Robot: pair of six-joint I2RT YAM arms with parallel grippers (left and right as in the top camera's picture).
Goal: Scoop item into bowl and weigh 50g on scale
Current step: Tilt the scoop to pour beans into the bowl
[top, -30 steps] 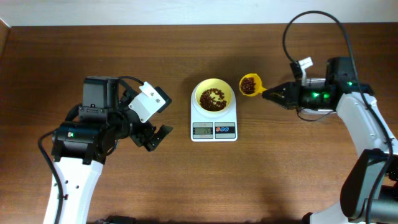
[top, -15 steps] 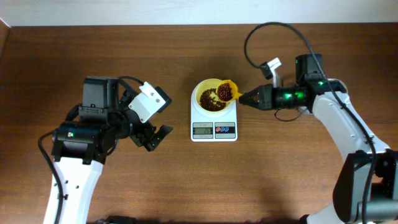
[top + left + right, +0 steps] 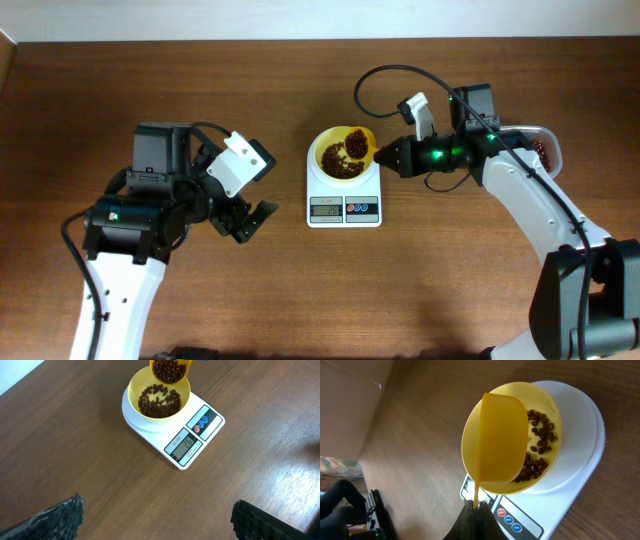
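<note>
While clamped on the handle of a yellow scoop (image 3: 502, 440), the right pincer (image 3: 476, 508) holds the bean-laden cup just ahead of its tips, over the pale bowl (image 3: 134, 387) on the scale (image 3: 200, 425), evidently so the beans (image 3: 159, 402) land inside. The left pincer (image 3: 252, 222) hangs with jaws apart and empty, the scale well beyond it.

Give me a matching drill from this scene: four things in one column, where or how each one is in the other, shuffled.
Things:
1. bowl
2. scoop
3. scale
4. left gripper

Place or state:
A. open, holding nothing
B. underneath the bowl
C. held above the bowl
D. sitting on the scale

Pairs: 1-D, 2-C, 3-B, 4-A
</note>
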